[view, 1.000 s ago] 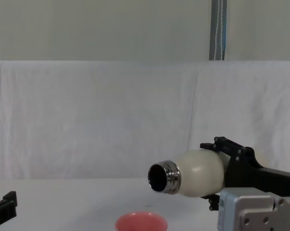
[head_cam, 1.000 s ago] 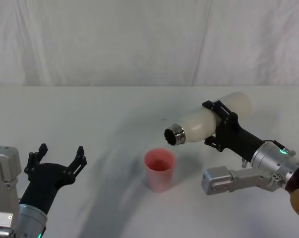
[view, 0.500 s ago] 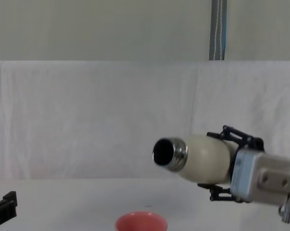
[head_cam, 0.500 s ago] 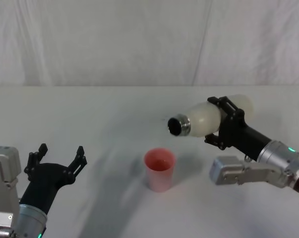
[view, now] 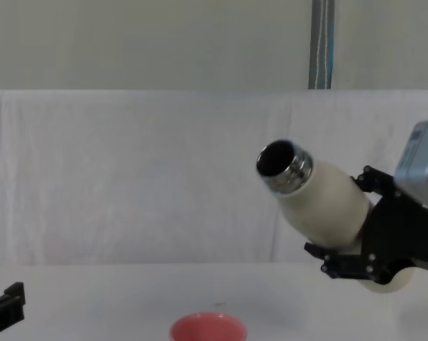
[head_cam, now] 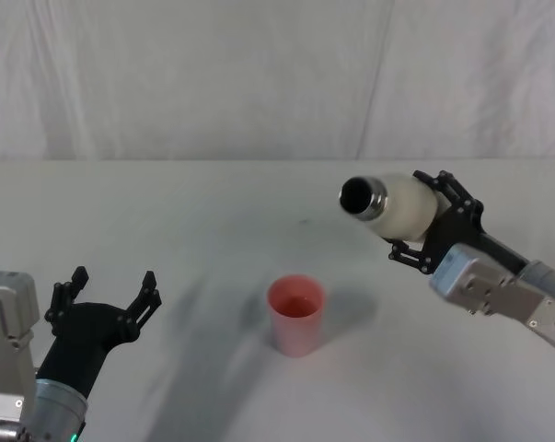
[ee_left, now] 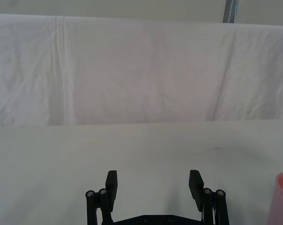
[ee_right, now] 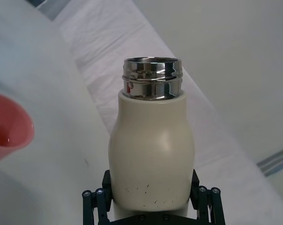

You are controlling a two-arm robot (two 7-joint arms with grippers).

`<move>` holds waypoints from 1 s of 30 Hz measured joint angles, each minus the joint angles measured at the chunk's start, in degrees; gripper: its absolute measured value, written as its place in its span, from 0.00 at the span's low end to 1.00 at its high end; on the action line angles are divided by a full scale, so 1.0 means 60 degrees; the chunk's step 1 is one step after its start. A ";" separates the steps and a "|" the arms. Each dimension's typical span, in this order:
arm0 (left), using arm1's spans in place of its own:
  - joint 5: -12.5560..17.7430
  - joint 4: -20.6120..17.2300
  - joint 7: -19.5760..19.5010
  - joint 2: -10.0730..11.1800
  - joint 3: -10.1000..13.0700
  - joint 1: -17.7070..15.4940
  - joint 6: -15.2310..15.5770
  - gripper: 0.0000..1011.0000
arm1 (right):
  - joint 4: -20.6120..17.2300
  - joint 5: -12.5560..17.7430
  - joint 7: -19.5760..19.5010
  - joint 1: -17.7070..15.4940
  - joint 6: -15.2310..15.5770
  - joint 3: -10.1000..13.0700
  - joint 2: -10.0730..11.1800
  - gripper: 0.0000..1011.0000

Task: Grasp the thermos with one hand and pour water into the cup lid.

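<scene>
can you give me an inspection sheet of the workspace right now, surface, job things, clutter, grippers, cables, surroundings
surface: white table, bare apart from the cup
thermos: cream thermos held off the table on the robot's right, uncapped, steel mouth tilted up and toward the left, not over the cup
cup: pink cup upright near the table's middle, in front of and below the thermos mouth; whether it holds water cannot be told
clutter: nothing seen
right gripper: right gripper with jaws shut on the thermos's lower body
left gripper: left gripper low at the robot's left, jaws open, holding nothing
cables: nothing seen
surroundings: white cloth backdrop behind the table; a grey pole above it
</scene>
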 joint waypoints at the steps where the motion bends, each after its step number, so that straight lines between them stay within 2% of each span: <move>1: 0.0000 0.0000 0.0000 0.0000 0.0000 0.0000 0.0000 0.99 | -0.0136 0.0428 0.0192 -0.0161 0.0120 0.0207 -0.0056 0.94; 4: 0.0000 0.0000 0.0000 0.0000 0.0000 0.0000 0.0000 0.99 | -0.0273 0.0817 0.0348 -0.0314 0.0235 0.0395 -0.0117 0.94; 7: 0.0000 0.0000 0.0000 0.0000 0.0000 0.0000 0.0000 0.99 | -0.0489 0.1525 0.0614 -0.0575 0.0471 0.0756 -0.0261 0.94; 13: 0.0000 0.0000 0.0000 0.0000 0.0000 0.0000 0.0000 0.99 | -0.0709 0.2335 0.0879 -0.0843 0.0787 0.1155 -0.0491 0.94; 16: 0.0000 0.0000 0.0000 0.0000 0.0000 0.0000 0.0000 0.99 | -0.0843 0.2900 0.1028 -0.1028 0.1052 0.1427 -0.0674 0.94; 19: 0.0000 0.0000 0.0001 0.0001 0.0000 0.0000 0.0001 0.99 | -0.0931 0.3239 0.1095 -0.1129 0.1199 0.1578 -0.0779 0.94; 22: 0.0000 0.0000 0.0000 0.0000 0.0000 0.0000 0.0000 0.99 | -0.1051 0.3856 0.1242 -0.1269 0.1405 0.1809 -0.0954 0.94; 30: 0.0000 0.0000 0.0000 0.0000 0.0000 0.0000 0.0000 0.99 | -0.1194 0.5003 0.1488 -0.1412 0.1859 0.2120 -0.1219 0.94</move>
